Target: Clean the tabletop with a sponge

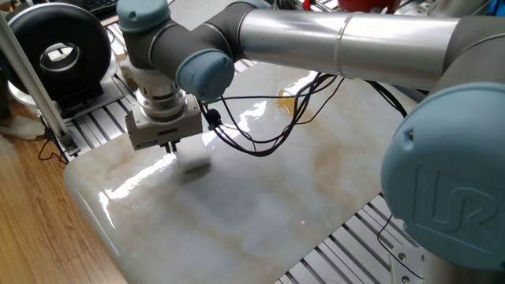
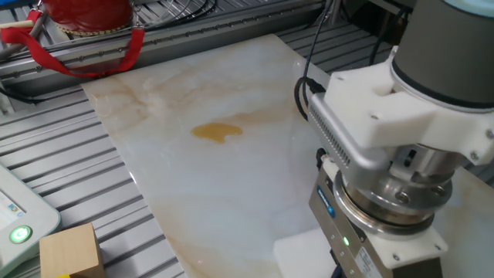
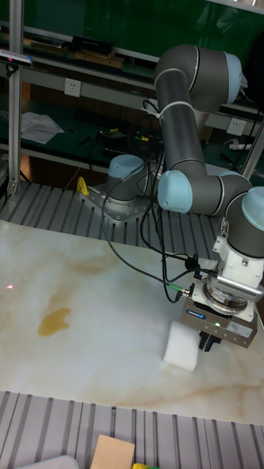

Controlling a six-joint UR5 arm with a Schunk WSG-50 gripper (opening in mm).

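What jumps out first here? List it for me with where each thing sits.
The big grey and blue robot arm dominates, bending down over the near edge of the marble tabletop, with its gripper right beside a white sponge. Next comes the amber stain out on the open slab, well away from the sponge. Off the slab, a wooden block sits on the ribbed metal frame.
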